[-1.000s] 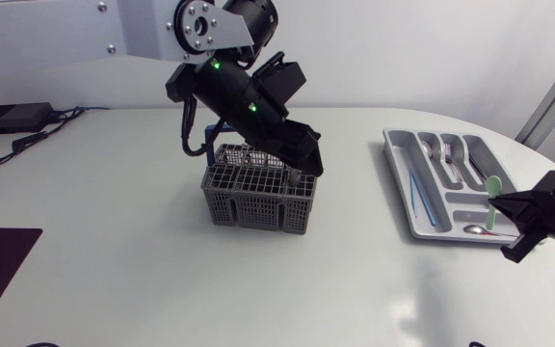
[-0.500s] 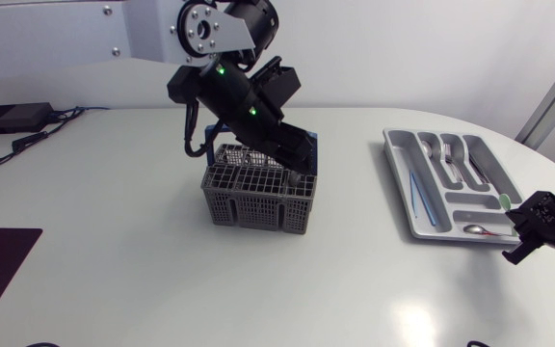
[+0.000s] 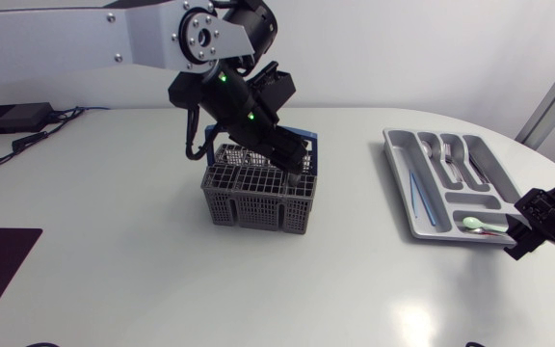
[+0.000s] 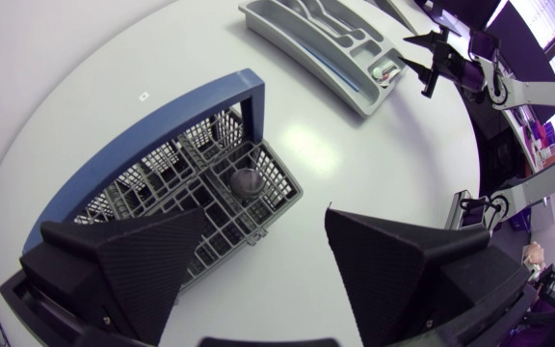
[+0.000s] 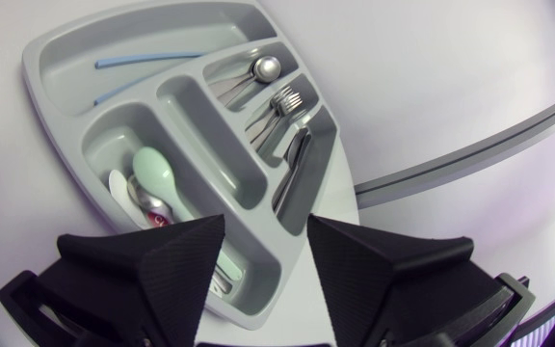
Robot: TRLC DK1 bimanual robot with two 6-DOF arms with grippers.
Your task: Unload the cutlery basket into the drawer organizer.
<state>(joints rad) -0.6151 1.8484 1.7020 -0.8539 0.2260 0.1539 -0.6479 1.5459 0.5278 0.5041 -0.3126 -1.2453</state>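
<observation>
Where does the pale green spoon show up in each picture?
Head view: the green spoon lies in the grey tray's near end compartment, close to the right claw.
Left wrist view: a small pale green shape in the far-off grey tray.
Right wrist view: green spoon in that compartment, just ahead of the claw.
Shared landmark: the grey tray.

My right gripper (image 5: 265,231): fingers apart, above the grey organizer (image 5: 41,58). Compartments as I see them:
- two blue sticks (image 5: 147,60)
- metal spoons (image 5: 263,67)
- forks (image 5: 287,99)
- knives (image 5: 295,159)
- nearest my fingers, a green spoon (image 5: 157,175) beside a white spoon (image 5: 118,188)
</observation>
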